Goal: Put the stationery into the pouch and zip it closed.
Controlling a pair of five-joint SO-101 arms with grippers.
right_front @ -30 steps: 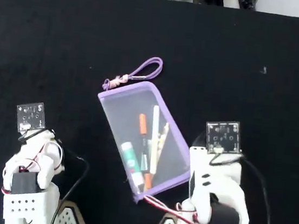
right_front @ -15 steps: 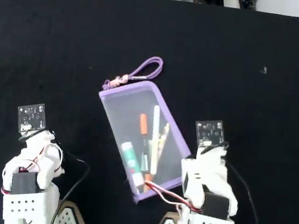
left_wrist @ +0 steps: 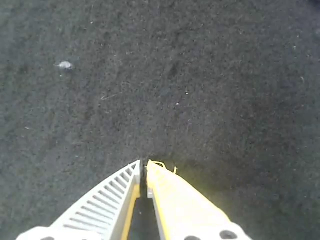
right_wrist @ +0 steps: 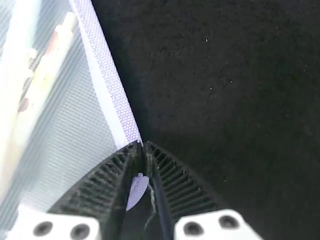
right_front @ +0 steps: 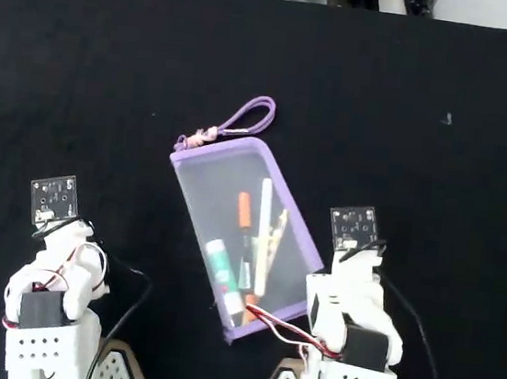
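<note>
Black table (right_front: 435,221) holds the clear pouch (right_front: 208,184) with stationery (right_front: 261,237) inside.

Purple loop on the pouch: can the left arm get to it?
Probably yes. The left pincer is shut over bare table, and nothing lies between it and the loop at the far end of the pouch. It looks like a long stretch, though.

Light's soft and even over the black table (right_front: 440,175). The pouch (right_front: 207,193) gets a pale sheen on its clear face, and the table right beside its purple edge sits in faint shadow.
</note>
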